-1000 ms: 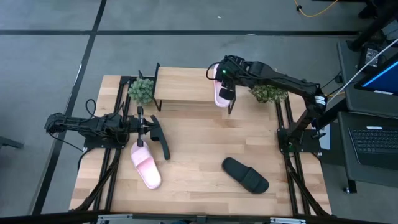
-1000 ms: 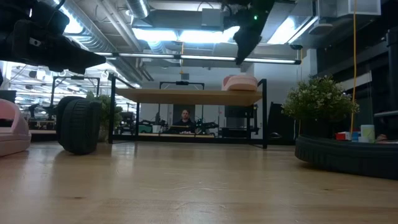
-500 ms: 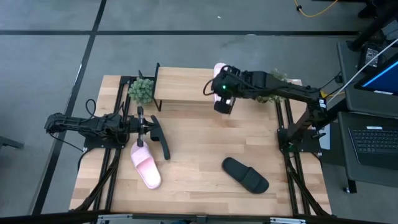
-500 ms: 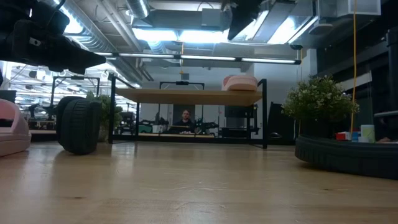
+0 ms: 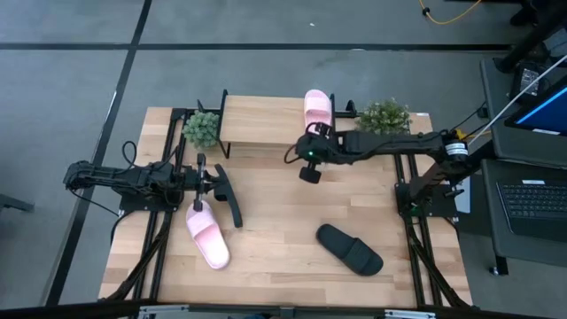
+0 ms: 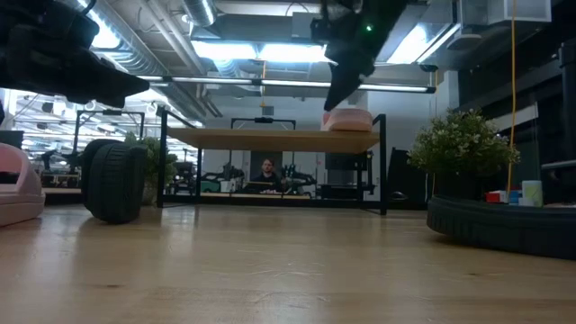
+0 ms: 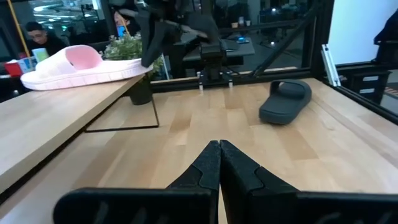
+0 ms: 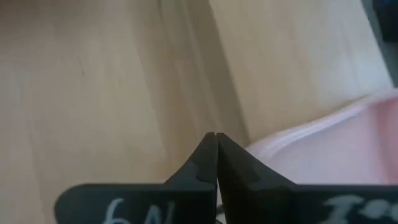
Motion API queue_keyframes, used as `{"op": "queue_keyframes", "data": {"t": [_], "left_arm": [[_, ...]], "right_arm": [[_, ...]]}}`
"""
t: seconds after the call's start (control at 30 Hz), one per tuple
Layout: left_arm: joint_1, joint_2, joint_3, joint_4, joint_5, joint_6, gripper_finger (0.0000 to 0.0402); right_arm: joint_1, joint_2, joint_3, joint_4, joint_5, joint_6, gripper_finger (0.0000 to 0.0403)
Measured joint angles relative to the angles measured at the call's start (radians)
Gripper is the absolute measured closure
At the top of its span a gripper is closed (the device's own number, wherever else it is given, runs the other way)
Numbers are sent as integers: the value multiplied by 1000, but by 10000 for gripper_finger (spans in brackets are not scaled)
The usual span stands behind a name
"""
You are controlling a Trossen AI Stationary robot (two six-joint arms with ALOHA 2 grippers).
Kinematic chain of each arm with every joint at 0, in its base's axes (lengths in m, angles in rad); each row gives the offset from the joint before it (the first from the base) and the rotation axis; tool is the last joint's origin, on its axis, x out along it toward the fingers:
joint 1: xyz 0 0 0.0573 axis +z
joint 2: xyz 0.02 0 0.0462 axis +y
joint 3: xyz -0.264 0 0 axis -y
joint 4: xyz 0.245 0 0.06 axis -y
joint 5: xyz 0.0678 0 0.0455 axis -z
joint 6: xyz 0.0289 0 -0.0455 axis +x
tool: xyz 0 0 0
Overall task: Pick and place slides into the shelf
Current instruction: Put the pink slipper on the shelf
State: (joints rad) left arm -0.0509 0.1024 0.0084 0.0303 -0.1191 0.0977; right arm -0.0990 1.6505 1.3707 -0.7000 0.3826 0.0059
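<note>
The light wooden tabletop (image 5: 283, 204) is the widest thing here, with a broad bare stretch of boards running from its middle toward the near edge. At its far edge stands the low shelf with a pale plank top and thin black metal frame (image 5: 261, 120), and most of that plank lies bare. One pale pink slide sandal (image 5: 317, 108) rests at the shelf's right end, its outer side close to the plank's edge. Just in front of the shelf's right end hovers the right gripper (image 5: 309, 168), above the boards, its two dark fingers pressed together and holding nothing. Well in front of the shelf and to the right lies a black slide sandal (image 5: 351, 249), with open wood all round it. In front of the shelf's left end waits the left gripper (image 5: 213, 182), fingers together, empty. Beside it a second black slide (image 5: 230, 195) stands on its edge, and a second pale pink slide (image 5: 207, 237) lies flat nearer the table's front. Two small green potted plants (image 5: 202, 128) flank the shelf.
</note>
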Motion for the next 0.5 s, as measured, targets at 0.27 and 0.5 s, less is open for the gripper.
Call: {"op": "queue_keyframes", "data": {"t": [0.27, 0.5], "left_arm": [[0, 1, 0, -2, 3, -13, 401], [0, 1, 0, -2, 3, -11, 401]], "right_arm": [[69, -133, -206, 295, -116, 40, 401], [147, -258, -548, 766, -90, 39, 401]]}}
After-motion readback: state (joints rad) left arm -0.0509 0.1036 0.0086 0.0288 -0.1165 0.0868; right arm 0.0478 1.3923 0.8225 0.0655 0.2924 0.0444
